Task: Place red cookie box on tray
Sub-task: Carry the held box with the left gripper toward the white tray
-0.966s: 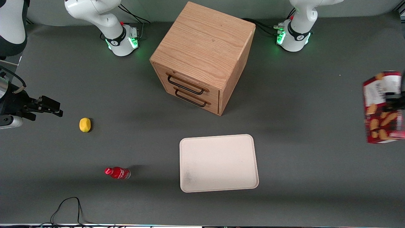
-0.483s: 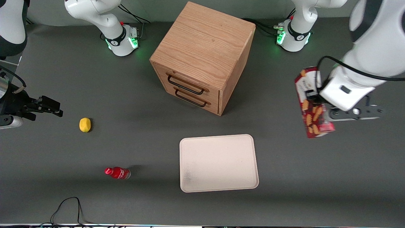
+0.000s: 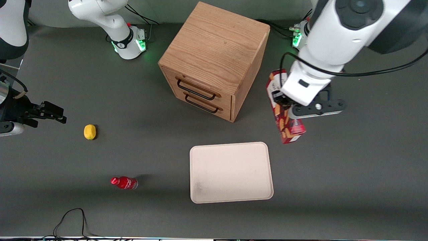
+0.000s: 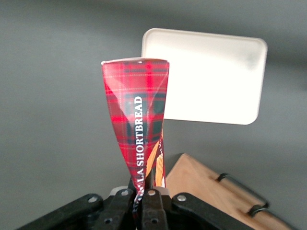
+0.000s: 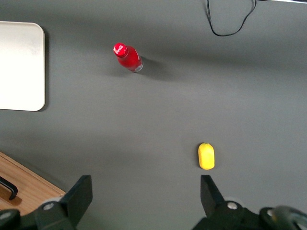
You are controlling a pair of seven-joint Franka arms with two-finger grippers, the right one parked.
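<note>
The left arm's gripper (image 3: 287, 108) carries the red cookie box (image 3: 283, 125) in the air beside the wooden drawer cabinet (image 3: 214, 60), its fingers (image 4: 148, 201) pinched hard on the carton's middle so that the box reaches out to both sides of them. The cream-white tray (image 3: 230, 172) lies empty on the grey table, nearer the front camera than the box and a little toward the parked arm's end, with one end of the carton near one tray corner but not over it. The grip looks narrow and close to the box's middle, though the contact itself is partly hidden, so the long box could swing or slip during the carry. Released tilted, it could land on the rim and tip off. The red bottle (image 3: 124, 182) and the lemon (image 3: 89, 132) sit well apart.
</note>
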